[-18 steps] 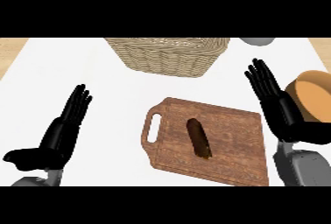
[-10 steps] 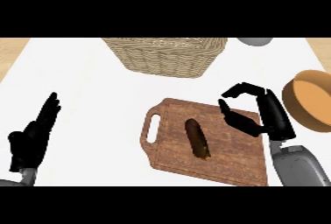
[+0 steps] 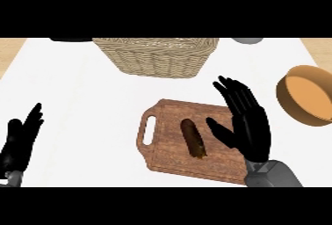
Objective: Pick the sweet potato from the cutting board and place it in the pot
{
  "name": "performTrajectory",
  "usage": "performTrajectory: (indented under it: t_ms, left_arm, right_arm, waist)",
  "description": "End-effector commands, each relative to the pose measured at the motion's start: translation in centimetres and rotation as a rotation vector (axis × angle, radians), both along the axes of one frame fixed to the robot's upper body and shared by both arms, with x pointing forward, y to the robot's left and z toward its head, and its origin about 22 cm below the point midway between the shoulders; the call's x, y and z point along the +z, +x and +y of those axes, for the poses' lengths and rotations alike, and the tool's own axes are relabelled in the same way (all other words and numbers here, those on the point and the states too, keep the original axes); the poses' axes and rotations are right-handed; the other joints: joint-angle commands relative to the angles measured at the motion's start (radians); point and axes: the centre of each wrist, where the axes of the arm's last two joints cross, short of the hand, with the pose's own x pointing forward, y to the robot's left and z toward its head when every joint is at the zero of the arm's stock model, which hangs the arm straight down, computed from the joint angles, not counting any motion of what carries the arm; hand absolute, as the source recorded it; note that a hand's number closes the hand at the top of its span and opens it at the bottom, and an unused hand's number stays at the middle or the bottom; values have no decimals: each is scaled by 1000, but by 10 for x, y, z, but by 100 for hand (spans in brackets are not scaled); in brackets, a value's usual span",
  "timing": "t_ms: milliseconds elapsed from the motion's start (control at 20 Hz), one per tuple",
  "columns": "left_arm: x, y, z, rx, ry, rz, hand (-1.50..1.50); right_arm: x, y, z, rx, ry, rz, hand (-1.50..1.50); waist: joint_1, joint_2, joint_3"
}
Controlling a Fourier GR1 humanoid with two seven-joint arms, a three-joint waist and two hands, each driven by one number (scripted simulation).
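A dark brown sweet potato (image 3: 193, 138) lies crosswise on the wooden cutting board (image 3: 167, 155) in the middle of the white counter. My right hand (image 3: 245, 123) hovers over the board's right part, just right of the sweet potato, fingers straight and spread, thumb toward the potato, holding nothing. An orange-brown pot (image 3: 308, 101) sits at the right edge, partly cut off. My left hand (image 3: 18, 139) rests open at the lower left edge, fingers up.
A wicker basket (image 3: 157, 55) stands at the back centre, behind the board. A grey object (image 3: 247, 40) and a dark object (image 3: 71, 39) peek in at the top edge.
My right hand has uncurled its fingers and shifted left over the board, closer to the sweet potato. My left hand drifted outward and lower. The sweet potato has not moved.
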Motion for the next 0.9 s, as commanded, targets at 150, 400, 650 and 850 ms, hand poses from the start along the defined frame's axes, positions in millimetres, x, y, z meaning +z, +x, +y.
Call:
performTrajectory:
  t_ms: [150,400,650,850]
  left_arm:
    - [6,5,8,55,21,52,0]
    - [9,10,1,48,10,55,0]
    - [23,19,0,17,24,32,0]
    - [13,22,-25,-23,19,33,0]
  right_arm:
    - [-26,-28,44,-206,-267,100,-150]
    - [-24,-47,84,-387,-402,262,-150]
    - [-23,-69,105,-561,-557,498,-150]
    - [-10,-86,129,-620,-599,622,-150]
  waist:
    - [-30,-11,-3]
    - [-22,-8,-2]
    - [13,1,2]
    - [48,15,6]
